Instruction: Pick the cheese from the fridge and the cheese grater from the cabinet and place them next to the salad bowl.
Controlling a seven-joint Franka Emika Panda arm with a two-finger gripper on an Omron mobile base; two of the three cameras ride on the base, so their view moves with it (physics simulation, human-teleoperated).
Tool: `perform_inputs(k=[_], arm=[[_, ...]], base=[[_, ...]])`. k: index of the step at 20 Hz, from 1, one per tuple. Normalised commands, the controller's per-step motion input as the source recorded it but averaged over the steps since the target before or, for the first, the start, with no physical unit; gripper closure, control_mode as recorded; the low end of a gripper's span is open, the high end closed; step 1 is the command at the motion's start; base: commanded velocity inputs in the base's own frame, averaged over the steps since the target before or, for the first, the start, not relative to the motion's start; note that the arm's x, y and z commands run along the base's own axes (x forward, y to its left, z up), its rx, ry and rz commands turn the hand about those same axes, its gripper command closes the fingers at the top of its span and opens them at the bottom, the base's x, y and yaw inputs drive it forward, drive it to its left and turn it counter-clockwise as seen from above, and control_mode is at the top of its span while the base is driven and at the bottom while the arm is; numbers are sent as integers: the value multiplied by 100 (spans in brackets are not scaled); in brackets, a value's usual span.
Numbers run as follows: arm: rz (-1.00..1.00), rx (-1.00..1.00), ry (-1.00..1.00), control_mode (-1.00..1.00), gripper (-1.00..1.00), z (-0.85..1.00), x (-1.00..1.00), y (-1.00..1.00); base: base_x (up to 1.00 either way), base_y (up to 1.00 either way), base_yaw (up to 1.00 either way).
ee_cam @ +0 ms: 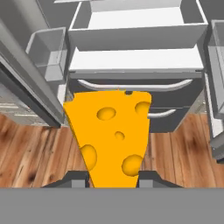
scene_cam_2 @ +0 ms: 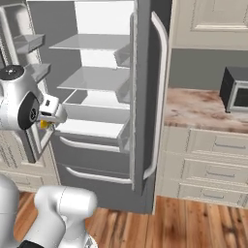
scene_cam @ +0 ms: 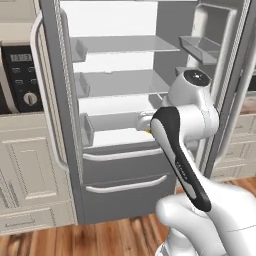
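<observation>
Left base view, L to R: cream base cabinets [scene_cam: 30, 165] w/ a black oven panel [scene_cam: 20, 80] above, then the open grey fridge [scene_cam: 120, 190] w/ white shelves [scene_cam: 125, 82] and 2 drawer fronts below, then my white arm rising at lower R.

Right base view, L to R: my gripper [scene_cam_2: 47, 121] sits in front of the fridge's lower shelf, a yellow bit of the cheese [scene_cam_2: 44, 124] showing at it. Then the fridge's R door [scene_cam_2: 145, 97] w/ its long curved handle, then a marble counter [scene_cam_2: 198, 109] w/ a dark microwave [scene_cam_2: 235, 89] at far R.

Hand view: my 2 fingers [ee_cam: 74, 180] are clamped on the cheese, an orange wedge w/ holes, standing between them. Behind it the fridge drawers and wood floor [ee_cam: 39, 148]; door bins at L and R edges.
</observation>
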Motion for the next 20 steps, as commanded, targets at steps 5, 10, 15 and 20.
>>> perform_inputs(k=[5, 10, 15, 20], arm=[[0, 0, 0, 100, 100, 0, 0, 0], [0, 0, 0, 100, 100, 0, 0, 0], [0, 0, 0, 100, 100, 0, 0, 0], [0, 0, 0, 100, 100, 0, 0, 0]], base=[[-51, -3, 0], [-34, -7, 0], [-33, -2, -11], [-27, 0, -41]])
